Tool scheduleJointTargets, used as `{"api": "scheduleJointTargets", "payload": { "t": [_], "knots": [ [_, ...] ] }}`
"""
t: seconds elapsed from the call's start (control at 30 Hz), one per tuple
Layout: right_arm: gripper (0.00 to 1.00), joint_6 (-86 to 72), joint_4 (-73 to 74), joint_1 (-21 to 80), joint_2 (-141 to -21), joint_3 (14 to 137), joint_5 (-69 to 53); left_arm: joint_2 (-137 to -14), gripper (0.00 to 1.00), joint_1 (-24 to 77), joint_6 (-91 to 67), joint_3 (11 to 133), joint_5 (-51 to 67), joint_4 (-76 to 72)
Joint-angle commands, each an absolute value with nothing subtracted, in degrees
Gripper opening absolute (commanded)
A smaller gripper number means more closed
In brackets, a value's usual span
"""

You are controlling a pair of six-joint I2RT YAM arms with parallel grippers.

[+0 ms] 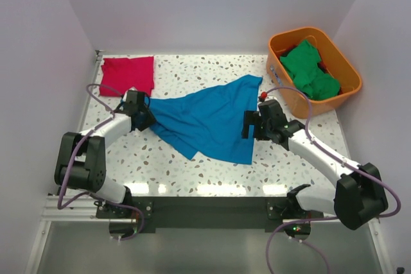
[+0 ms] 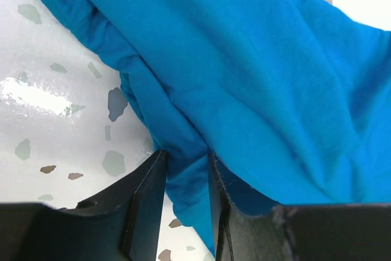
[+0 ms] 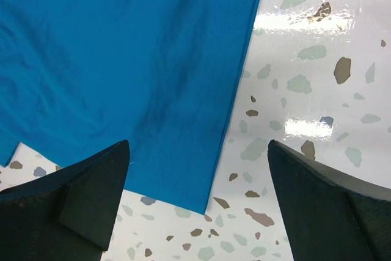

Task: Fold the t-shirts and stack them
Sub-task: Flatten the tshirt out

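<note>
Closing on blue t-shirt (image 2: 256, 59), left tool (image 2: 183, 162)

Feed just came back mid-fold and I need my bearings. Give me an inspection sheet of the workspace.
Surface: speckled white table, glossy, with glare spots near the front edge.
Job's things: blue t-shirt spread rumpled mid-table; red t-shirt lying folded at the far left corner; green t-shirts heaped in the orange bin at the far right.
Clutter: nothing seen.
Grippers: left gripper closing on the blue t-shirt's bunched left edge; right gripper open, low over its right edge.
Cables: purple cables loop along both arms; the left loop runs close to the red t-shirt.
Surroundings: plain white walls on three sides.
</note>
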State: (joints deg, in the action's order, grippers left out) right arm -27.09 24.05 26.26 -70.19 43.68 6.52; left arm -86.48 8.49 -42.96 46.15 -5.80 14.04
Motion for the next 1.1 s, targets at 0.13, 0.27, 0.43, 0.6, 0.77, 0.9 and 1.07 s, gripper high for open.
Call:
{"api": "scheduleJointTargets", "payload": {
  "t": [0.13,0.27,0.43,0.6,0.77,0.9,1.07],
  "knots": [
    [0.99,-27.6,24.2,26.5,-70.3,43.7,8.3,-86.0,0.23,8.5,-43.9,47.4,-7.6,13.6],
    [0.99,-28.1,24.4,26.5,-70.8,43.6,8.0,-85.5,0.00,8.5,-43.9,48.2,-8.0,14.9],
    [0.98,-28.8,26.5,26.7,-70.1,42.7,7.7,-80.9,0.00,8.4,-42.5,46.5,-7.1,14.5],
    [0.99,-31.3,32.7,36.0,-71.2,45.1,14.7,-69.6,0.00,8.5,-41.1,44.3,-6.7,16.5],
    [0.94,-37.6,33.8,41.4,-71.5,42.5,14.9,-63.1,0.00,8.5,-40.2,44.7,-7.8,21.4],
    [0.90,-39.5,35.1,47.4,-73.8,41.7,16.6,-60.3,0.00,8.4,-40.2,44.4,-8.9,24.8],
    [0.84,-41.1,37.5,48.8,-76.6,41.8,21.0,-59.2,0.00,8.4,-40.3,43.0,-11.3,26.0]
  ]
}}
